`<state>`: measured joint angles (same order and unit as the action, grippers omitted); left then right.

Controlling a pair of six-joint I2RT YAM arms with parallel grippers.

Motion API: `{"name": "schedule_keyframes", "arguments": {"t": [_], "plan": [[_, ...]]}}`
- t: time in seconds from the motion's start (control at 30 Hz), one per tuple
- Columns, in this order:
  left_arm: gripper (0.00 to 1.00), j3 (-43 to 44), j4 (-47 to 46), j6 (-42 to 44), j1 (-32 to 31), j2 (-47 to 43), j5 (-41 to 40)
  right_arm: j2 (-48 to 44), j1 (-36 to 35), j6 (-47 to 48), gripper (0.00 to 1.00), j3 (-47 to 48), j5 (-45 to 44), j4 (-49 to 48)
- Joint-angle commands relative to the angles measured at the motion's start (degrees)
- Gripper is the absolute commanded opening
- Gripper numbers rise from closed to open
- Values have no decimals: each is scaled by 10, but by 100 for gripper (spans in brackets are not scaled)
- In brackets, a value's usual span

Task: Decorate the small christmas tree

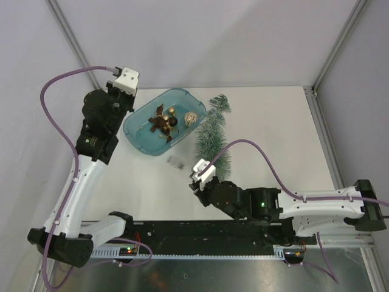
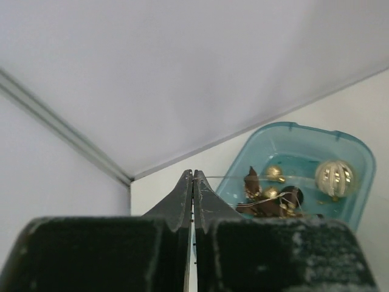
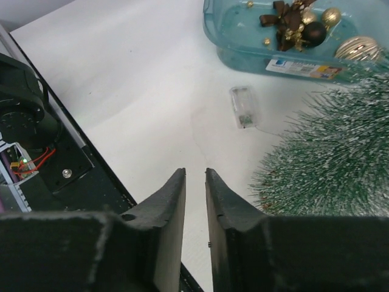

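Two arms flank the small christmas tree [image 1: 213, 131], lying on the table [image 1: 273, 134] just beside a teal tub [image 1: 135, 131]; its base is hidden. At the left wrist, we see the left gripper [image 2: 193, 179] pressed shut. At the right wrist, the right gripper [image 3: 194, 176] is slightly parted and holds nothing; we cannot read the tub's white label [image 3: 304, 68].

Pale grey walls [image 1: 213, 36], joined by what look like aluminium struts [image 1: 70, 30], enclose a white table [image 1: 267, 121].
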<state>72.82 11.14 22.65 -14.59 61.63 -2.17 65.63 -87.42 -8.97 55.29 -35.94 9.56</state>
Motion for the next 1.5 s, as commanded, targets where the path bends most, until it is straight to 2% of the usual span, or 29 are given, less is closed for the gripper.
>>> {"name": "schedule_keyframes", "arguments": {"t": [0.0,0.17,0.23,0.53,0.77,0.9,0.97,1.2,1.27,1.33,1.47], "plan": [[1,11,-64,14,6,23,-99,11,23,3,29,-2,42,-38],[0,63,-80,11,6,76,-134,8,45,14,50,7,59,-52],[1,86,-81,5,3,107,-134,-5,47,22,55,14,55,-50],[0,160,-96,34,-62,231,-168,-138,61,78,60,38,14,-32],[1,238,-139,71,-97,347,-171,-193,125,125,61,80,0,-5],[2,332,-143,70,-110,421,-137,-197,233,120,62,101,44,7],[4,370,-143,70,-119,453,-114,-192,321,103,63,112,102,8],[13,455,-146,55,-157,529,-4,-121,720,-77,64,130,447,-36],[17,473,-148,52,-168,545,38,-83,800,-127,65,129,529,-66],[23,487,-148,54,-179,558,77,-51,837,-148,66,129,568,-104],[32,496,-148,65,-196,577,159,-5,849,-169,67,129,587,-163]]}}
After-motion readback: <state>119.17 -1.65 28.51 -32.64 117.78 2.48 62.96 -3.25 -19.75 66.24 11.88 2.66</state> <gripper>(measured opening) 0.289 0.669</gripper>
